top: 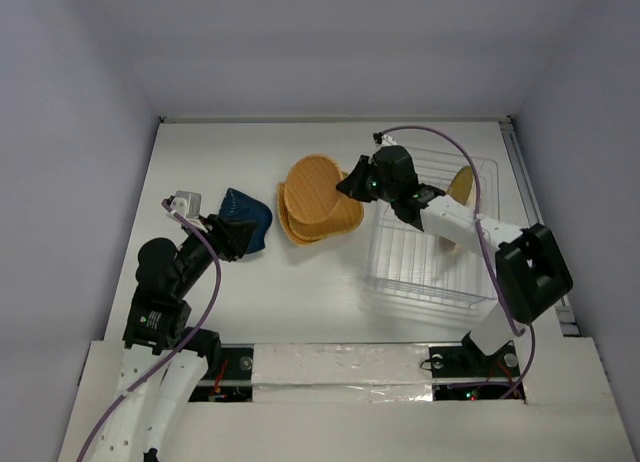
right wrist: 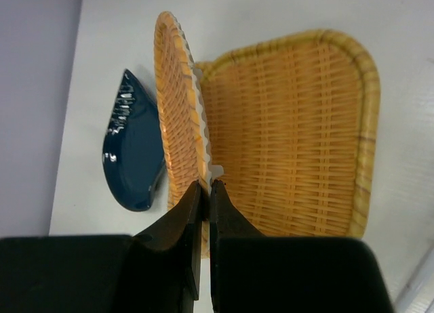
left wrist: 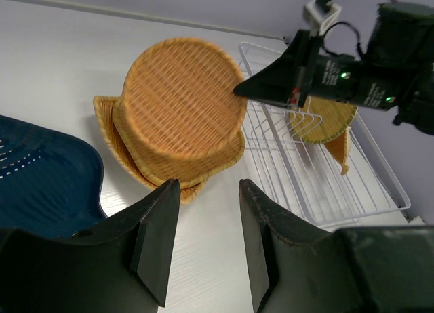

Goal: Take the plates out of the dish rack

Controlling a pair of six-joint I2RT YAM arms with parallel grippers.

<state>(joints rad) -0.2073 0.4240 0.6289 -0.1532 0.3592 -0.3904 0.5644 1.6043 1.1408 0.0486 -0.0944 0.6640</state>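
My right gripper (top: 352, 183) is shut on the rim of a round orange woven plate (top: 312, 190) and holds it tilted over a stack of rounded-square woven plates (top: 330, 225) on the table. In the right wrist view the jaws (right wrist: 207, 185) pinch the round plate's edge (right wrist: 178, 103) above a square plate (right wrist: 291, 130). The dark blue plate (top: 252, 218) lies on the table to the left. My left gripper (top: 226, 236) is beside it, open and empty (left wrist: 209, 185). The white wire dish rack (top: 420, 267) holds two woven plates standing on edge (top: 461, 186) (top: 450, 245).
The rack stands at the right, close to the table's right edge (top: 515, 162). In the left wrist view the blue plate (left wrist: 41, 184) is at the left, the woven stack (left wrist: 169, 160) ahead and the rack (left wrist: 319, 184) to the right. Grey walls enclose the table.
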